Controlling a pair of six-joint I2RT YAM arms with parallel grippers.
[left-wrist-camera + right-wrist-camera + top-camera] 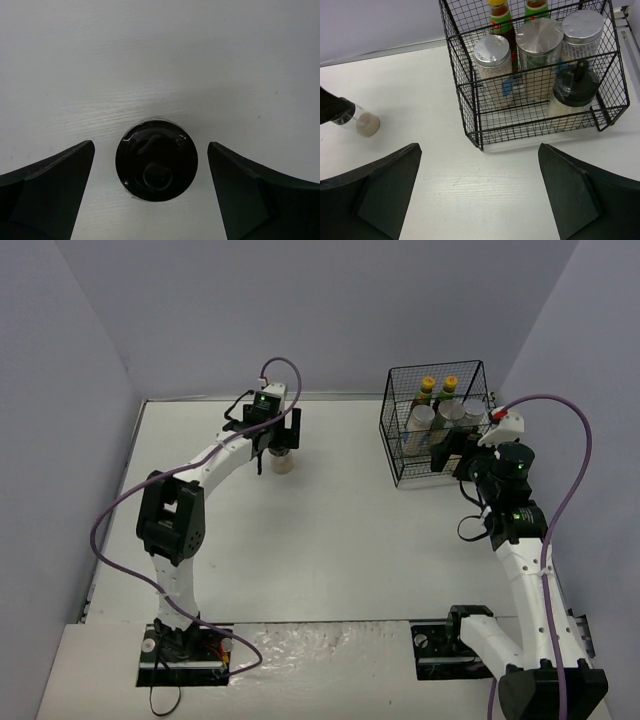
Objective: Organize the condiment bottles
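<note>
One clear shaker with a black cap (283,462) stands alone on the table, a little left of centre. My left gripper (277,448) is open and hangs straight above it. In the left wrist view the cap (156,159) lies between the two fingers, not touched. The black wire basket (395,440) at the far right holds two dark sauce bottles with yellow caps (501,20), three silver-lidded jars (492,50) and the other black-capped shaker (576,85). My right gripper (480,150) is open and empty over bare table just in front of the basket (479,145).
Grey walls close in the table at the back and both sides. The lone shaker also shows at the left of the right wrist view (362,122), its top covered by a left finger. The right arm (515,530) stands beside the basket.
</note>
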